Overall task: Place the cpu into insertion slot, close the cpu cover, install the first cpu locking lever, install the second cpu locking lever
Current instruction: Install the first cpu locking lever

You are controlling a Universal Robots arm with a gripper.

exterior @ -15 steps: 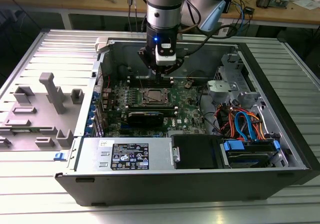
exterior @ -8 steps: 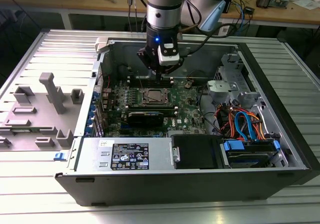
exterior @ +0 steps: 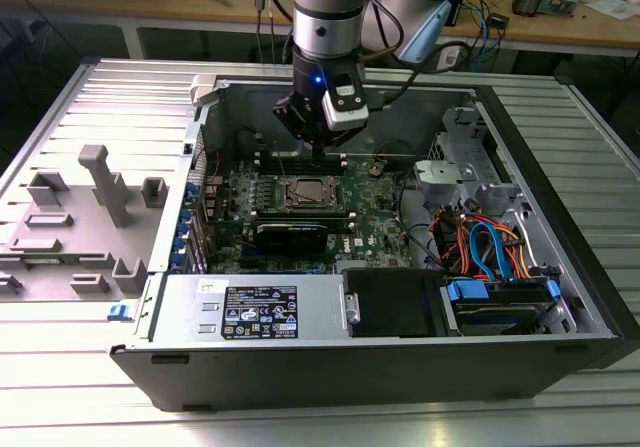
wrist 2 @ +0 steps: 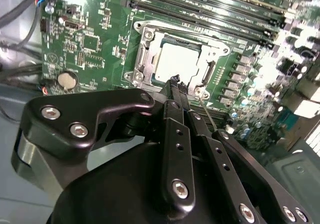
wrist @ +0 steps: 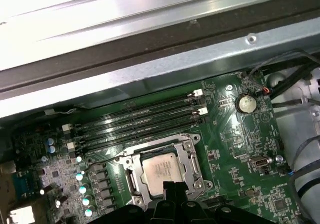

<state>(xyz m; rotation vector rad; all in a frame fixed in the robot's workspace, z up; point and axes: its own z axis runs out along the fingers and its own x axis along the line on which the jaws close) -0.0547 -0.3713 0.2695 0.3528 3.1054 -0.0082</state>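
Where the ribbed silver metal table (exterior: 90, 97) reaches the exterior view's left, a pale grey plastic fixture with upright posts (exterior: 95, 192) lies on it, just beside the open black and grey computer case (exterior: 380, 372). Inside the case, a grey power supply box with a black label (exterior: 255, 312) sits along the wall nearest the camera, and behind it lies the green motherboard (exterior: 375, 225). The arm's black two-fingered gripper (exterior: 318, 151) hangs over the board's middle, directly above the square metal-rimmed insertion slot (exterior: 305, 179). In both wrist views the small flat square cpu with its silvery-grey top (wrist 2: 175, 58) (wrist: 160, 168) lies seated in that slot, and the thin silvery metal frame of the cpu cover (wrist: 133, 180) lies flat around it, the chip showing through its window. The gripper's fingers (wrist 2: 176, 134) are pressed together at their tips with nothing between them, the tips poised over one edge of the cover; whether they touch it I cannot tell. Long black memory slots (wrist: 140, 121) run beside the socket, and a round silver coin battery (wrist: 245, 102) sits well apart from it. Toward the exterior view's right, blue and orange cables (exterior: 487, 247) lie bunched inside the case
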